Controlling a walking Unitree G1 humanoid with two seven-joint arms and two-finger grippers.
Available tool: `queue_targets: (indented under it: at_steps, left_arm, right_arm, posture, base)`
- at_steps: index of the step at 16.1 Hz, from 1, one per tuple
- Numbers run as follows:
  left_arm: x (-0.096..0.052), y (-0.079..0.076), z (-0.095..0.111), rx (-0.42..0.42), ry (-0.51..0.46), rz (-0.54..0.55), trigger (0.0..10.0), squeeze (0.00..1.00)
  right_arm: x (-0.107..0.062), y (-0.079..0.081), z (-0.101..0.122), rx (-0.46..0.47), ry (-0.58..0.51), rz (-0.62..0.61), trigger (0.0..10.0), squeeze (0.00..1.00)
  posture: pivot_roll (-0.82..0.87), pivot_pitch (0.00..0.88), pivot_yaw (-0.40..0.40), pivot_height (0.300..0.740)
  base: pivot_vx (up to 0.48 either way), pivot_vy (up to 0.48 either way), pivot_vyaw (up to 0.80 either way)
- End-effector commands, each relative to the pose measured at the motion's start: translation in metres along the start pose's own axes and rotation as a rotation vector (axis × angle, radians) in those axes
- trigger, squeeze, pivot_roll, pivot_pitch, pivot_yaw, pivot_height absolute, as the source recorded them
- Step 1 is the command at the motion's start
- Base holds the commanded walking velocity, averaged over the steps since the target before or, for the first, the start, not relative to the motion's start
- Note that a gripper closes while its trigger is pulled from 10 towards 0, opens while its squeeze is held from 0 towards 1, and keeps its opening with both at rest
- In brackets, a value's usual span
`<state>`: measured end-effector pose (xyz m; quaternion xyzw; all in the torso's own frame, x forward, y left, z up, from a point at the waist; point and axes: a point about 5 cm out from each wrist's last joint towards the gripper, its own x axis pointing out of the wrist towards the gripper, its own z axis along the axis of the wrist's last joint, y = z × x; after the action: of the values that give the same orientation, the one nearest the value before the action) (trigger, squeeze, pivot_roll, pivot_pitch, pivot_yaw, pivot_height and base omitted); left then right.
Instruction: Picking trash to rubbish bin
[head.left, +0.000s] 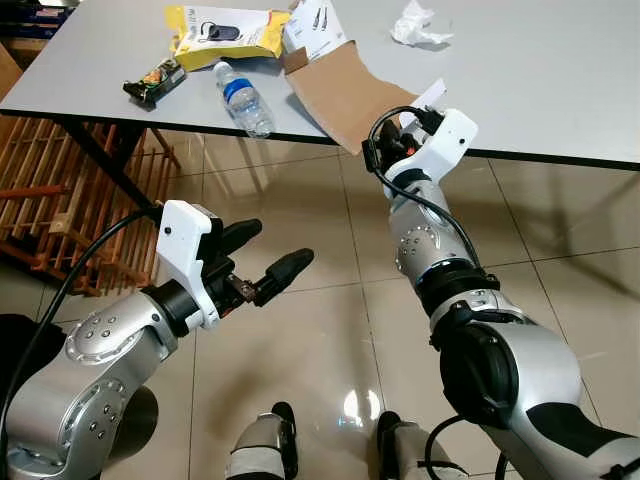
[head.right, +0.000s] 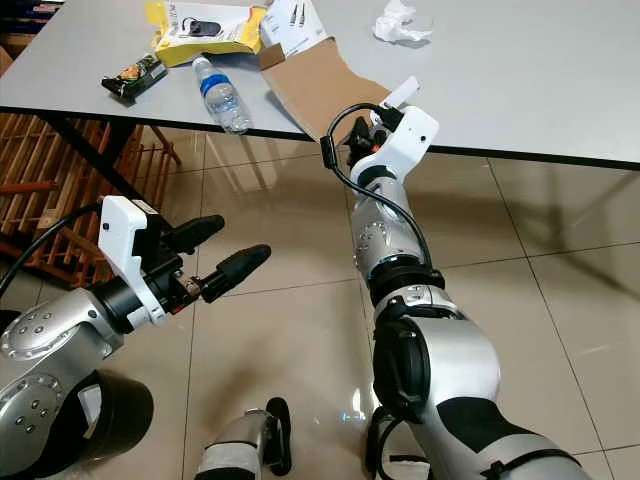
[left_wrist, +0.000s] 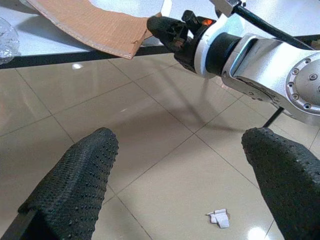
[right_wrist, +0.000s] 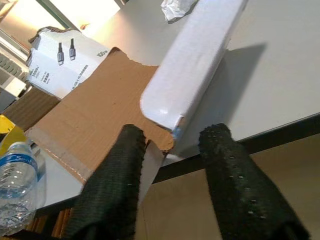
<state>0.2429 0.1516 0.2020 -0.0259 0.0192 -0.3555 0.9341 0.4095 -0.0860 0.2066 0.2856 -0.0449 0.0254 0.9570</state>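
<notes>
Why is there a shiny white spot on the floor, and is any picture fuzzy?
Left eye view: the glare is a light mirrored in the glossy floor tiles. Right wrist view: the white box just beyond the right hand looks soft and washed out, so close to the lens. Left wrist view: the left hand's fingers look sharp.

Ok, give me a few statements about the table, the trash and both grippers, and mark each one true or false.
1. The right gripper is open near a flat white piece at the table edge. True.
2. The left gripper holds the water bottle. False: it is open over the floor; the bottle lies on the table.
3. The torn cardboard overhangs the table edge. True.
4. The crumpled white paper lies on the floor. False: it is on the table.
</notes>
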Motion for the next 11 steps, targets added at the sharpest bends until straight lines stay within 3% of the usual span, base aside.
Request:
queue_targets:
  at_steps: [1,6,8,9,10,11]
  left_arm:
    - [-0.003,0.0,0.001,0.016,0.01,0.004,10.0,0.0]
    - [-0.006,-0.002,0.001,0.016,0.015,0.006,10.0,0.0]
    - [-0.008,-0.004,0.001,0.015,0.019,0.007,10.0,0.0]
    - [-0.009,-0.004,0.0,0.014,0.022,0.006,10.0,0.0]
    - [-0.011,-0.006,0.0,0.013,0.026,0.005,10.0,0.0]
    - [-0.012,-0.006,0.0,0.013,0.03,0.005,10.0,0.0]
  right_arm:
    - [0.001,0.013,0.0,-0.03,-0.003,0.023,10.0,1.0]
    - [0.004,0.007,0.008,-0.047,-0.02,-0.013,10.0,1.0]
    - [0.005,0.005,0.01,-0.048,-0.026,-0.022,10.0,0.84]
    - [0.005,0.005,0.012,-0.048,-0.029,-0.025,10.0,0.64]
    - [0.006,0.004,0.014,-0.049,-0.036,-0.032,10.0,0.0]
    - [0.006,0.002,0.016,-0.05,-0.042,-0.041,10.0,0.0]
  posture:
    - [0.23,0.292,0.103,0.74]
    - [0.25,0.304,0.104,0.74]
    - [0.26,0.313,0.107,0.74]
    - [0.26,0.314,0.108,0.74]
    - [0.27,0.324,0.107,0.74]
    - [0.27,0.33,0.109,0.74]
  base:
    - [0.0,0.0,0.0]
    - [0.0,0.0,0.0]
    - [0.0,0.0,0.0]
    - [0.0,0.0,0.0]
    - [0.0,0.0,0.0]
    - [0.0,0.0,0.0]
